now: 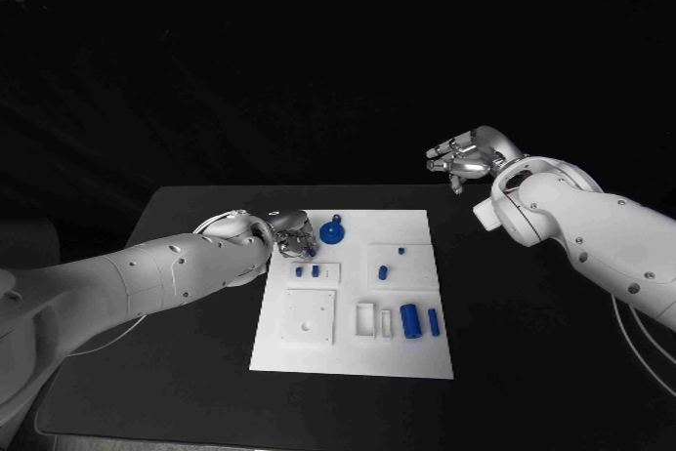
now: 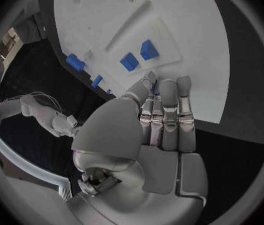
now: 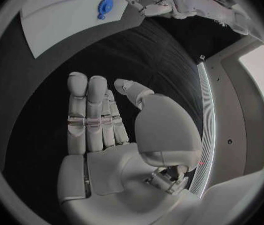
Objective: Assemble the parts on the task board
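Nearest you, the left hand [image 1: 286, 232] is down at the task board's [image 1: 353, 358] far-left edge, fingers [image 2: 168, 110] extended, grasping nothing. Next, draw back from the blue part [image 1: 410, 320]. Right hand [image 1: 462, 159] idles, released.

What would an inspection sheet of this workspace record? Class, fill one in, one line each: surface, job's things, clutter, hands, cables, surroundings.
Surface: black table, matte.
Job's things: white task board at mid-table; blue parts on it, among them a round blue part at its far edge and a blue cylinder near white blocks.
Clutter: nothing seen.
Hands: left hand down at the board's far left corner, grip unclear; right hand raised off the board, fingers apart, empty.
Cables: thin cable under the right arm.
Surroundings: dark.
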`<action>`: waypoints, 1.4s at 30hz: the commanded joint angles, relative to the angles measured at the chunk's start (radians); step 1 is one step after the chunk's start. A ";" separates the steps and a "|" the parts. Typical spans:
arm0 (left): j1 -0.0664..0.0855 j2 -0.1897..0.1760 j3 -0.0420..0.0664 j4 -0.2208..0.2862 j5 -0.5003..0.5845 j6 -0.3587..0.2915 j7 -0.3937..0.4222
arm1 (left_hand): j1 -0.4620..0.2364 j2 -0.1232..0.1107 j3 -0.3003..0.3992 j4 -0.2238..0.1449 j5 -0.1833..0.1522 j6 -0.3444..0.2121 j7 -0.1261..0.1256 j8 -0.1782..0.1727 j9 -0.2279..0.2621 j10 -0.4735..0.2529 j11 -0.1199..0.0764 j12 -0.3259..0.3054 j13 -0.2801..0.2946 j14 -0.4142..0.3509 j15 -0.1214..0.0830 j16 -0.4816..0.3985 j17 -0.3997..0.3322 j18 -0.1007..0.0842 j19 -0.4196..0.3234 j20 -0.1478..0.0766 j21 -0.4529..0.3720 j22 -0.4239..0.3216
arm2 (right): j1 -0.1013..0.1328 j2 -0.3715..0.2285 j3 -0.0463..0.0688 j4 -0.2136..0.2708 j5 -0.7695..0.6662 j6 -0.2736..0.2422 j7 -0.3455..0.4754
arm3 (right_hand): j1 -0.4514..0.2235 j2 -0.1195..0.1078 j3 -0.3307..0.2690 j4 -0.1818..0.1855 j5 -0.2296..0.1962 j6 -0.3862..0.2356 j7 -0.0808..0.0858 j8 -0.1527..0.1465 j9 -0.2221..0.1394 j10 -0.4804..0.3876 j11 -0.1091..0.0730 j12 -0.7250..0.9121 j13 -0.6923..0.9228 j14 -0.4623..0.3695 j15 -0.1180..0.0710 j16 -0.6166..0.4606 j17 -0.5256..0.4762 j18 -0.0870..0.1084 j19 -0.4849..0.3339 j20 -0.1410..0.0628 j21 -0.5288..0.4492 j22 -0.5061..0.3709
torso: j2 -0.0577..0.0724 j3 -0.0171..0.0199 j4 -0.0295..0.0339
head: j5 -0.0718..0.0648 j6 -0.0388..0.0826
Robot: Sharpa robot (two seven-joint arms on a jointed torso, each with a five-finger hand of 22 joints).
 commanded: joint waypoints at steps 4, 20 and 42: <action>-0.011 0.001 -0.007 0.003 -0.008 0.037 -0.005 | 0.004 -0.010 0.008 -0.011 0.003 -0.069 0.000 -0.001 -0.006 -0.009 0.005 -0.002 0.001 -0.007 0.006 0.004 -0.002 0.011 -0.006 0.003 0.009 0.021 | 0.000 -0.001 0.000 0.002 -0.004 0.013 0.006 | -0.004 -0.002 0.003 0.001 0.005 0.000 0.009 -0.001 0.000 -0.006 -0.001 -0.005 -0.002 0.000 0.006 0.006 -0.003 0.020 0.004 0.002 -0.007 0.043 | 0.000 -0.0005 0.0005 | 0.001 0.002; -0.011 -0.005 -0.007 0.003 -0.004 0.004 -0.010 | -0.002 -0.041 0.043 -0.020 0.004 -0.237 -0.025 -0.002 -0.008 -0.010 0.004 -0.002 0.001 -0.008 0.005 0.005 -0.004 0.012 -0.008 0.003 0.017 0.020 | -0.001 -0.001 0.000 -0.002 -0.004 0.018 0.006 | -0.004 -0.003 0.003 0.000 0.005 -0.001 0.010 -0.001 -0.001 -0.010 0.000 -0.005 -0.002 0.000 0.007 0.006 -0.004 0.020 0.004 0.002 -0.008 0.043 | 0.000 0.0004 -0.0005 | 0.004 0.004; -0.005 -0.062 0.015 -0.005 0.070 -0.083 0.020 | 0.015 -0.057 0.065 -0.033 0.009 -0.118 0.021 0.003 -0.004 -0.041 0.026 -0.002 0.001 -0.051 0.020 -0.044 -0.027 0.020 -0.055 0.015 0.013 0.021 | -0.015 -0.001 -0.009 -0.016 -0.149 0.128 0.038 | 0.067 0.012 0.002 -0.084 -0.109 0.083 -0.005 0.001 0.003 -0.030 0.004 -0.006 -0.004 -0.003 0.007 0.013 0.000 0.027 0.000 0.004 0.018 0.049 | -0.001 0.0006 -0.0021 | -0.009 0.016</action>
